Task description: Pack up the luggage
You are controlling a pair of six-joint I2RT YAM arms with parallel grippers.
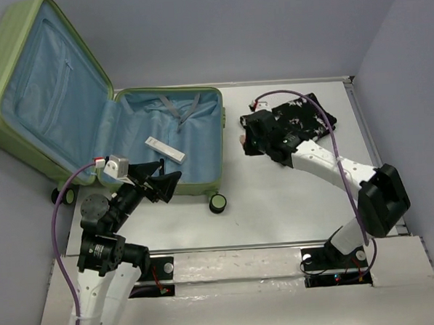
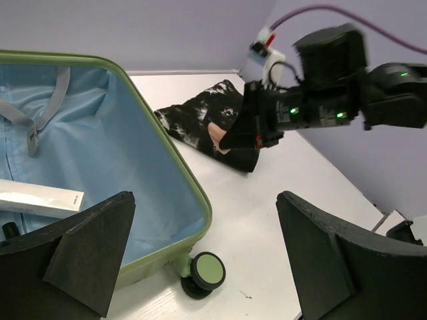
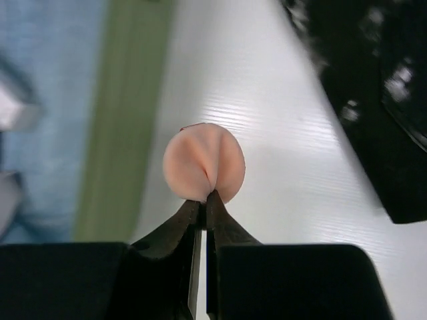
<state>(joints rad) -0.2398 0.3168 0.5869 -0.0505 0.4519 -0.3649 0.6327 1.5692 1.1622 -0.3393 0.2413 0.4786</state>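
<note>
The luggage [image 1: 201, 145] lies open at the left of the table, its light-blue lining [image 2: 113, 153] facing up and its lid leaning back. My right gripper [image 3: 207, 195] is shut on the edge of a round pink puff [image 3: 203, 160], pinching it into a fold well above the table. This puff [image 1: 243, 141] hangs between the luggage's green rim [image 3: 123, 113] and a black-and-white cloth [image 1: 306, 118]. My left gripper [image 1: 162, 178] is open and empty at the near side of the luggage, over its rim [image 2: 193, 193].
A long white box [image 1: 165, 149] lies inside the luggage on the lining. A green-hubbed wheel [image 2: 205, 272] sticks out at the case's near corner. The folded cloth [image 2: 197, 120] rests on the white table behind the right arm. Grey walls close in at the back and right.
</note>
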